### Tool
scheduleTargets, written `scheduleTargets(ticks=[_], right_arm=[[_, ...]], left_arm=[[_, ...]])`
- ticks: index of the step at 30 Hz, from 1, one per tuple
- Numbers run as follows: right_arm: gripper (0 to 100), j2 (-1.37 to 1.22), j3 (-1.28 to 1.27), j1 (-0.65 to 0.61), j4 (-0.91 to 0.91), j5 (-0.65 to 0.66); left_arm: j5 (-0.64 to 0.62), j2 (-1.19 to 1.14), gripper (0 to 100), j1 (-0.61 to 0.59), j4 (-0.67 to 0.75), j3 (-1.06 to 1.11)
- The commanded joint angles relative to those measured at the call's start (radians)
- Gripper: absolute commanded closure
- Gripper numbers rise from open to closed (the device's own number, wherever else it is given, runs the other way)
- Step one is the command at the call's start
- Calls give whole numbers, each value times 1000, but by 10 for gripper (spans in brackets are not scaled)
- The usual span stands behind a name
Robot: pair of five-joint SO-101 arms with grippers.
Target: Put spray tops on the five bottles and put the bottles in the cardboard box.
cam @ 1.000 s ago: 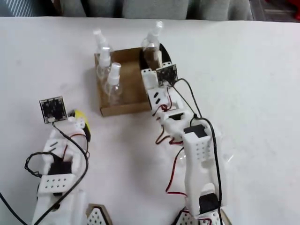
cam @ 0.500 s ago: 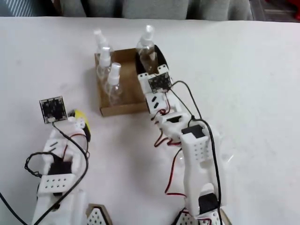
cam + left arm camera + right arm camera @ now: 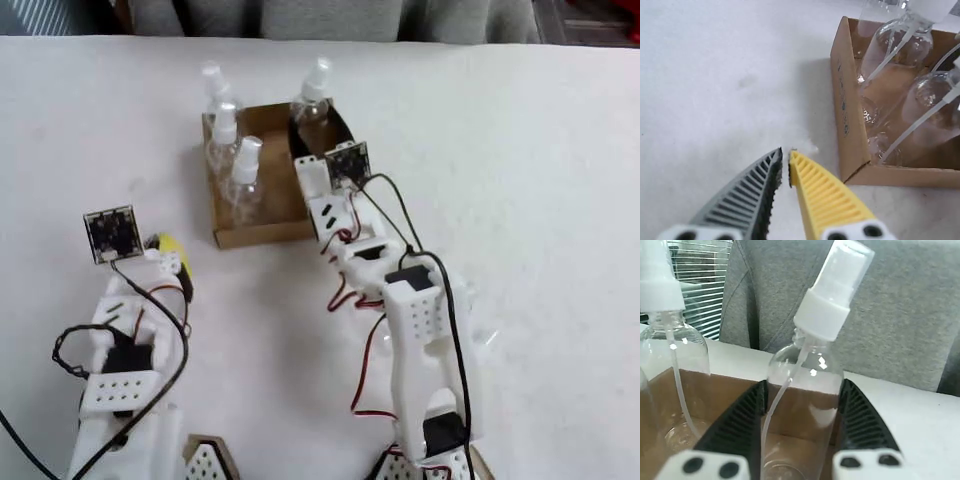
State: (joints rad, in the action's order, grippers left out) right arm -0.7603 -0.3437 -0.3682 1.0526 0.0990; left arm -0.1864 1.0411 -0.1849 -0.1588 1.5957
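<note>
The cardboard box (image 3: 262,228) lies at the table's middle back. Three clear bottles with white spray tops (image 3: 244,170) stand along its left side. My right gripper (image 3: 320,128) is shut on another spray-topped bottle (image 3: 313,92), held nearly upright inside the box's right side. In the right wrist view that bottle (image 3: 807,370) sits between the black fingers (image 3: 737,422) of the gripper (image 3: 804,390), with the box wall (image 3: 715,387) behind. My left gripper (image 3: 785,155) rests shut and empty low over the table, left of the box (image 3: 847,115); from above it (image 3: 168,250) sits at front left.
White tabletop (image 3: 520,160) spreads to the right and left of the box. A grey chair back (image 3: 900,315) stands beyond the table's far edge. Both arms' bases (image 3: 425,400) occupy the near edge.
My right gripper has carried its bottle left and down into the box's right side, and the bottle now stands more upright. The left arm has stayed still.
</note>
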Motion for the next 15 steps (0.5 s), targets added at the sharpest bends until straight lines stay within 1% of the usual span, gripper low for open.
scheduleTargets(ticks=[1, 3, 6, 15], right_arm=[[968, -5, 32, -7, 33, 66], [968, -19, 31, -16, 36, 114], [968, -41, 32, -19, 71, 135], [964, -47, 32, -27, 77, 135]], left_arm=[[6, 2, 965, -13, 29, -8], [6, 2, 965, -13, 29, -8], [6, 2, 965, -13, 29, -8], [6, 2, 965, -15, 29, -8]])
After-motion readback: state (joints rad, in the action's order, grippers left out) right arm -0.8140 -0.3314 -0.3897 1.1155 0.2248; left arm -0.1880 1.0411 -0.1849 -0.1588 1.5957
